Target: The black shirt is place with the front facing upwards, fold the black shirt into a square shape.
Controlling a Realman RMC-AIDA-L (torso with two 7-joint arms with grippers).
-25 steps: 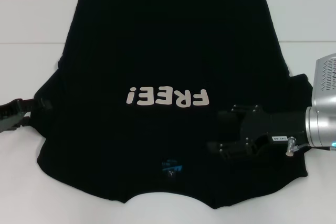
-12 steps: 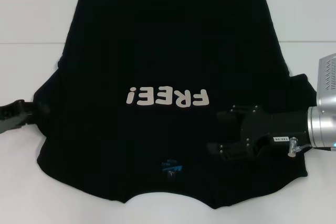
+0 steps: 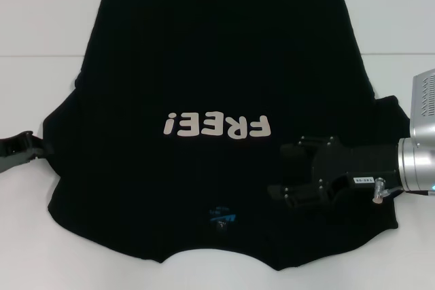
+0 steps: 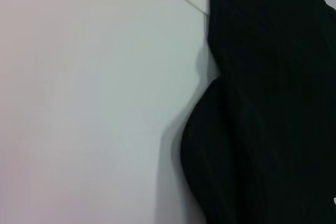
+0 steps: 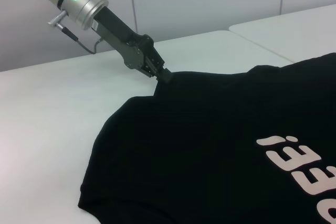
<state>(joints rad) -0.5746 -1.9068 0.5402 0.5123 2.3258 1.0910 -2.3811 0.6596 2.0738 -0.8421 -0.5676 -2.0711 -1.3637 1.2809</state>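
Since a second ago, the left gripper has been closing at the left edge, its jaws pinching the sleeve edge of the black shirt. That shirt lies spread flat, front up, on the white table, cream lettering showing. Over the shirt's chest hovers the right gripper, jaws spread open, holding nothing.

black shirt: soft matt cloth, faintly ribbed
lettering: cream, flat, smooth print on the black shirt
table: white, smooth, slight sheen
right gripper: matt black plastic; wrist behind it brushed metal
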